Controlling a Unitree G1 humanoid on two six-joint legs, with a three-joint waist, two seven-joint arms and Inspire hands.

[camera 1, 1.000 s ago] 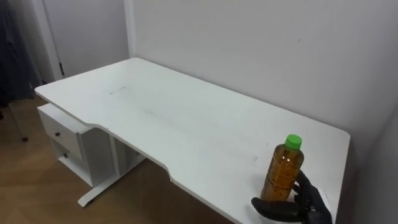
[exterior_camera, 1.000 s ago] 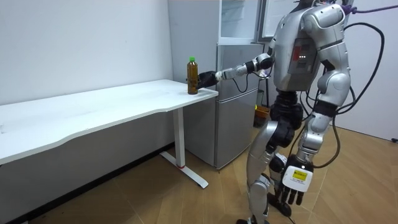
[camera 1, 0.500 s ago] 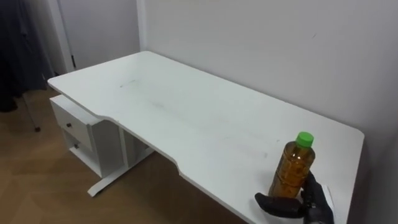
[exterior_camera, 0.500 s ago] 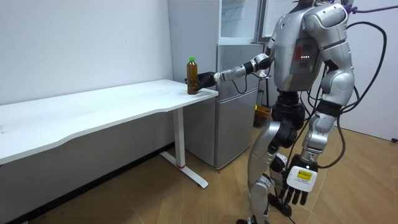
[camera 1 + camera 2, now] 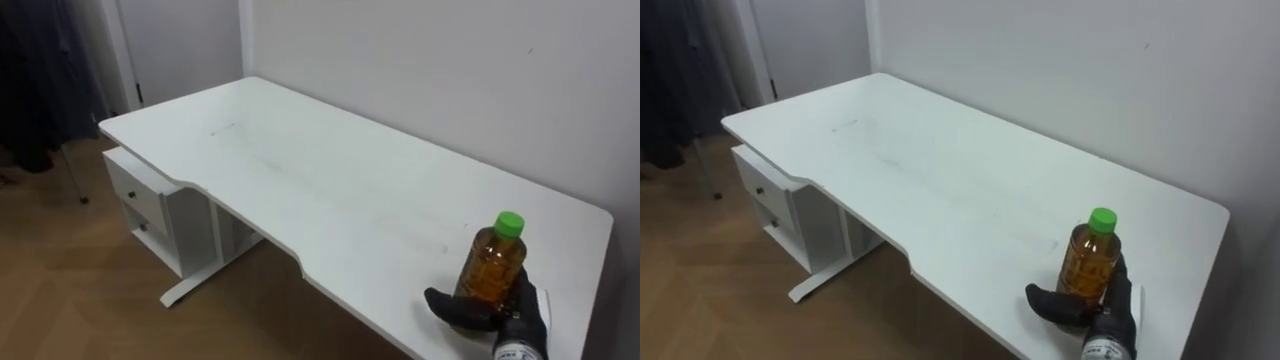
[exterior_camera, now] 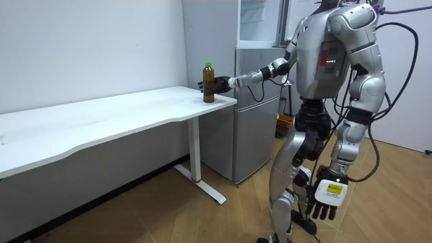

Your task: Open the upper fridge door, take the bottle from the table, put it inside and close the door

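Bottle [image 5: 492,275] base hidden behind right robot hand [image 5: 478,316] in the eye views; fridge [image 6: 256,128] top cut off by picture edge.

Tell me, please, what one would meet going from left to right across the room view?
White desk → bottle → fridge → left robot hand. The right robot hand is open around the bottle, so its place is unclear.

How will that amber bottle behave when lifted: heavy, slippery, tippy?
Probably heavy for its size: the bottle looks nearly full. Tall and narrow, it could tip if pushed near its green cap. The right hand open low round it could steady it.
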